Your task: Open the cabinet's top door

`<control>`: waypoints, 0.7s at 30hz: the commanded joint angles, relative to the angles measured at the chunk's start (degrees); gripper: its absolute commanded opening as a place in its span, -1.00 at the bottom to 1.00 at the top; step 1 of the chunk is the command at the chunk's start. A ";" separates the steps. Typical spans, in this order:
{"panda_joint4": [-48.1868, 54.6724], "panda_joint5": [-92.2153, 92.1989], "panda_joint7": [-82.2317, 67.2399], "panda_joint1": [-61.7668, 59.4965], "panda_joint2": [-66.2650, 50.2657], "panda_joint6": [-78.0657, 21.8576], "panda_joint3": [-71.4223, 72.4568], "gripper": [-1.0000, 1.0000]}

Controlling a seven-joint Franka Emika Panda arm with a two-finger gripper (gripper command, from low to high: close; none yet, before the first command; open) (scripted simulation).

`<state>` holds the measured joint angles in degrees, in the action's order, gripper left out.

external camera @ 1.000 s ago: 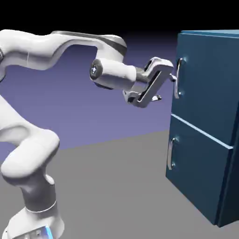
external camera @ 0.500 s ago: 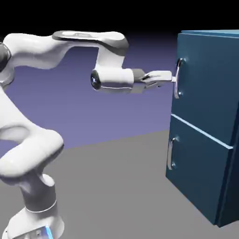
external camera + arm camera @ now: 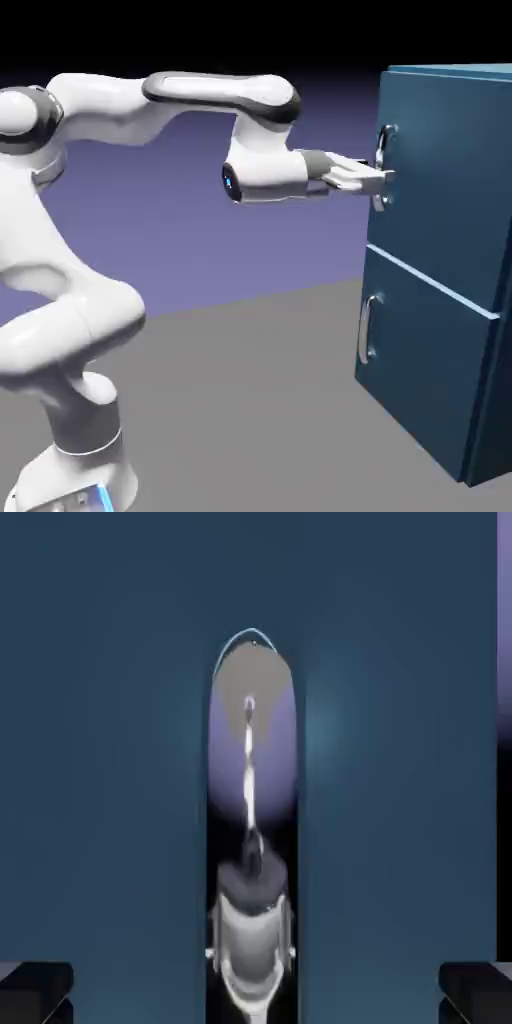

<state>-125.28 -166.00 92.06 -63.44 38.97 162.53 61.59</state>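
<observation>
The white Franka arm (image 3: 120, 110) is seen rising from the lower left of the exterior view, folding back at a bent elbow and then running level to the right across the upper part of the picture. The wrist is bent down at the end of this level link, and the hand is held horizontal, pointing at the cabinet (image 3: 440, 260). The gripper (image 3: 383, 181) is laid flat, edge-on to the camera, with its tips at the silver bar handle (image 3: 380, 168) of the top door (image 3: 440, 170).

The cabinet stands at the right of the exterior view, on the grey floor (image 3: 250, 400). Its top door lies flush with the front, shut. The lower door (image 3: 420, 370), with its own handle (image 3: 367, 329), is also shut.

In the hand view the handle (image 3: 250, 812) is seen head-on, running up the middle of the blue panel. The two dark fingertips (image 3: 35, 990) are seen in the bottom corners, well apart from the bar on either side. The jaws are thus shown spread about the handle, with no hold on it.
</observation>
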 commanded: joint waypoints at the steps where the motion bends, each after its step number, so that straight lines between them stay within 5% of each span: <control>1: 0.00 0.00 0.00 0.00 0.00 0.00 0.00 -1.00; 14: -5.79 0.03 -16.24 27.00 -9.72 -1.77 -23.60 -1.00; 21: -12.53 13.52 -7.99 39.66 -6.77 -5.58 -36.14 -1.00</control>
<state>-137.83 -152.52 84.07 -23.81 32.19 156.99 25.45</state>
